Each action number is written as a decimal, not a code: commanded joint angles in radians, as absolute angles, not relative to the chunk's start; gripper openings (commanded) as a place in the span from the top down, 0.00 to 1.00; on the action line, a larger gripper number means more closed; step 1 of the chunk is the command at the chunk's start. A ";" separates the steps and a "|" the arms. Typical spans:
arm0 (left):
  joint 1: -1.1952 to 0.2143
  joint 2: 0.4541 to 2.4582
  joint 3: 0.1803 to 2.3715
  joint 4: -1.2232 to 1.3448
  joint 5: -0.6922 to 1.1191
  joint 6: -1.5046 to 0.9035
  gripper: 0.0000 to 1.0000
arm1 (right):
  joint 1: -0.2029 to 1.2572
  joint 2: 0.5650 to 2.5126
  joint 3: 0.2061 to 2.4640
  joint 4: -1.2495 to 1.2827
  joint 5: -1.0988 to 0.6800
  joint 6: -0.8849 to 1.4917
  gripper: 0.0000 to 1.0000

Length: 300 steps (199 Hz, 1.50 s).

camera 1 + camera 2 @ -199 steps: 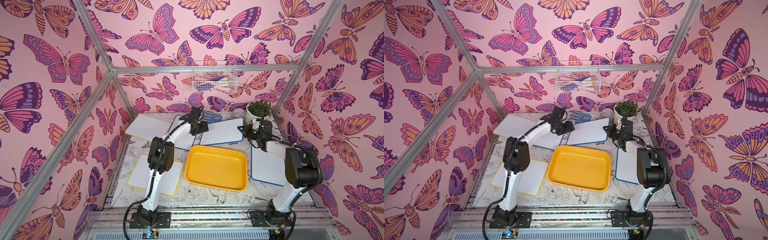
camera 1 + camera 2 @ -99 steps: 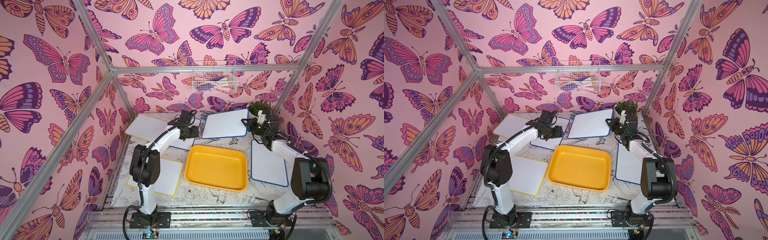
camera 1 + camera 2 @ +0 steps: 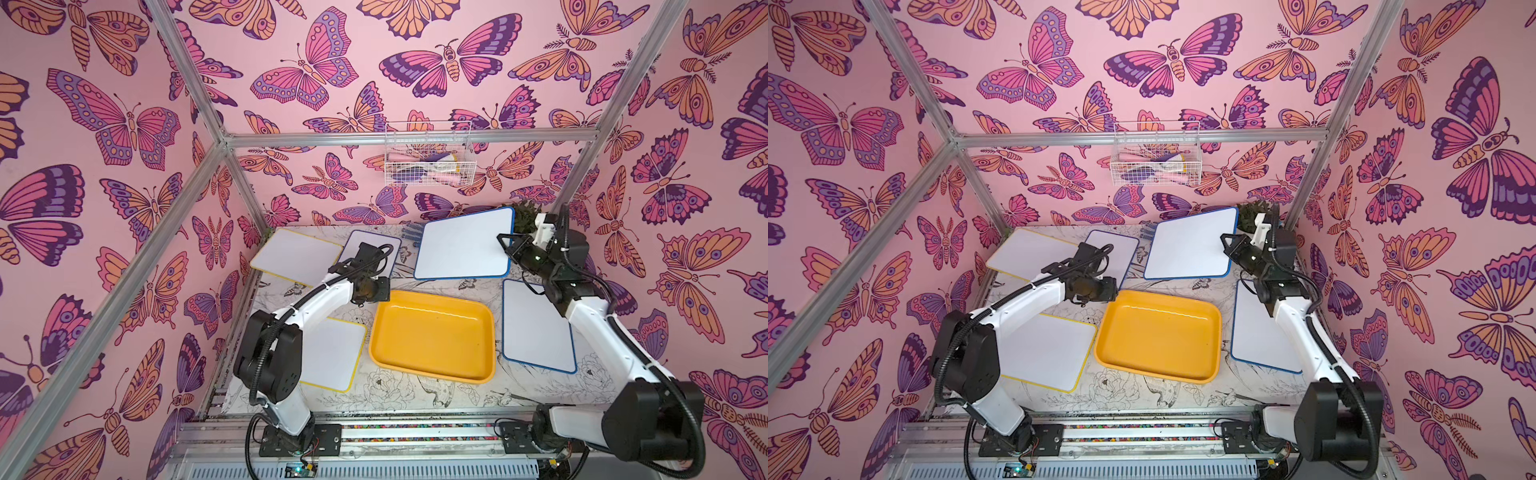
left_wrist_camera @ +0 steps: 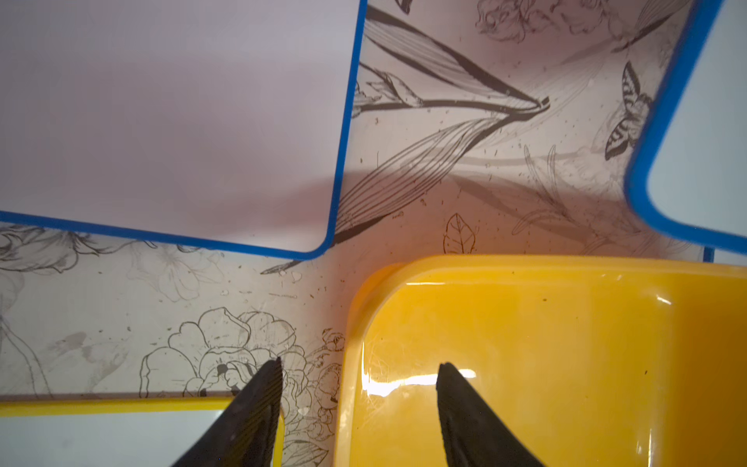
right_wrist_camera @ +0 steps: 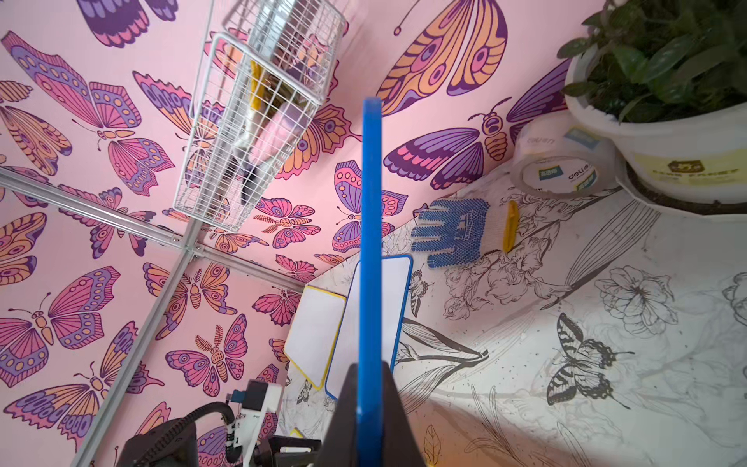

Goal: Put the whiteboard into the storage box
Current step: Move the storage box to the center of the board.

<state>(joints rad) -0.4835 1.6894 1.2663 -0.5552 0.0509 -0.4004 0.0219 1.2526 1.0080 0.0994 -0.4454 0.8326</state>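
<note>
Blue-rimmed whiteboard (image 3: pixel 463 245) hangs above the far counter (image 3: pixel 415 390), its right edge pinched by the right fingers (image 5: pixel 343 412); left fingers (image 4: pixel 258 404), parted and empty, hover over the far-left corner of the yellow storage box (image 3: pixel 434 332).

Right gripper (image 3: pixel 508 248) has raised the blue-edged whiteboard (image 3: pixel 459 245), apparently off the table (image 3: pixel 415 390); left gripper (image 4: pixel 359 366) withdrew

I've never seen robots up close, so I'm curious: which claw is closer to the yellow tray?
Left. The left gripper hangs open over the far left corner of the storage box. The right gripper is beyond its far right corner, raised, shut on a blue-rimmed whiteboard.
</note>
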 commanded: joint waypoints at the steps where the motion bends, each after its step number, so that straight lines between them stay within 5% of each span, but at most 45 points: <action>1: -0.503 1.653 1.212 -0.539 0.021 -0.385 0.38 | 0.023 1.168 0.979 0.105 -0.432 0.818 1.00; 46: -0.527 1.629 1.105 -0.493 0.015 -0.406 0.48 | 0.023 1.090 0.966 -0.010 -0.452 0.801 1.00; 132: -0.546 1.698 1.113 -0.414 0.020 -0.491 0.86 | 0.023 0.997 0.954 -0.139 -0.417 0.745 1.00; 300: -0.503 2.012 1.455 -0.424 0.067 -0.477 0.83 | 0.000 1.021 1.054 -0.216 -0.484 0.694 1.00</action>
<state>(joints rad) -0.5152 1.9690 1.4284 -0.4068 0.0597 -0.4831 0.0063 1.0306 1.0397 -0.2943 -0.4351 0.6811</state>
